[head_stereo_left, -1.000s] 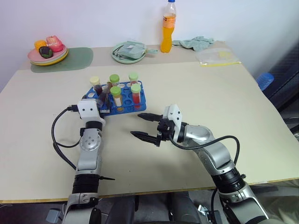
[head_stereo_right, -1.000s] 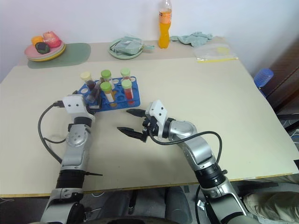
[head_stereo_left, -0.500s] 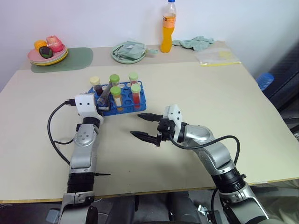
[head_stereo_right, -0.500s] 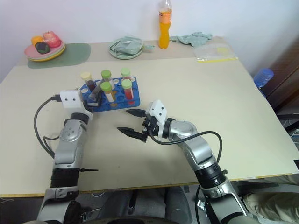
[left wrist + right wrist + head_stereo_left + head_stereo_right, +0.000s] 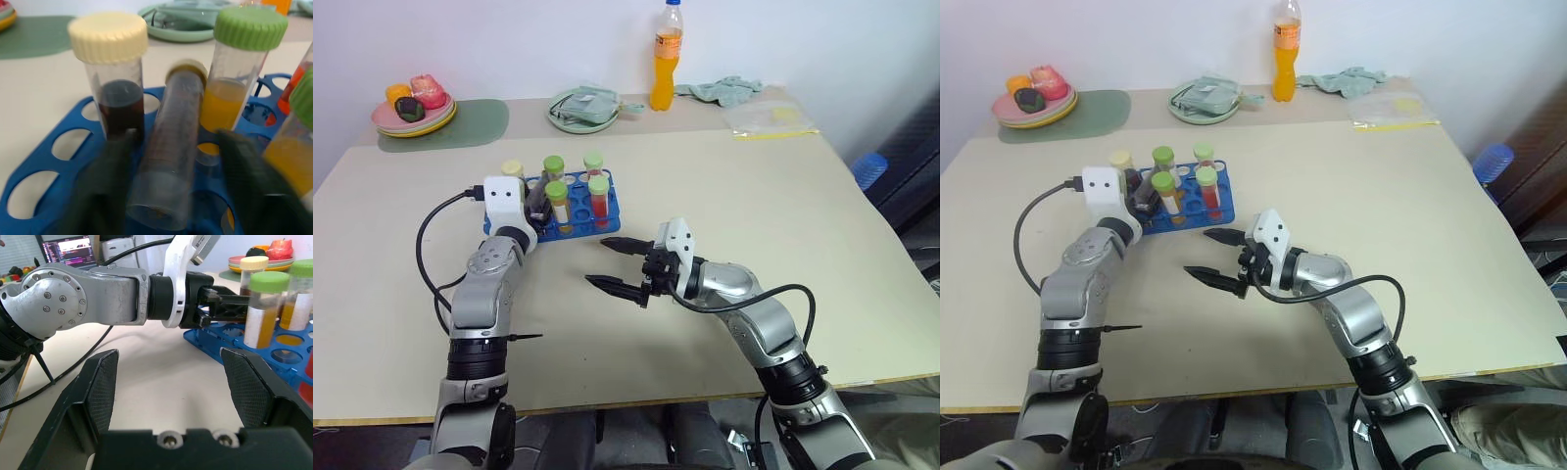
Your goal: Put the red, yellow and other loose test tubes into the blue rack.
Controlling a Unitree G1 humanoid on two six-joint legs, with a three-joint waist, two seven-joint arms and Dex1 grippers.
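Observation:
The blue rack (image 5: 579,231) stands left of the table's middle with several capped tubes upright in it: a cream-capped one with dark liquid (image 5: 115,73), green-capped ones with orange liquid (image 5: 234,93) and two with red liquid (image 5: 598,196). A clear test tube (image 5: 171,147) with a yellowish cap leans in the rack's near left corner. My left gripper (image 5: 539,207) points level at the rack, its fingers (image 5: 105,186) still closing on both sides of that leaning tube. My right gripper (image 5: 597,261) hovers open and empty just in front of the rack, pointing left.
Along the far edge are a plate of fruit (image 5: 411,110) on a green mat (image 5: 475,122), a green dish (image 5: 582,108), an orange drink bottle (image 5: 667,59), a cloth (image 5: 720,90) and a plastic bag (image 5: 769,119). A black cable (image 5: 429,264) loops beside my left arm.
My left hand has tipped up to level and moved slightly toward the rack, and its wide-open fingers have closed in on the leaning tube. The right arm has not moved.

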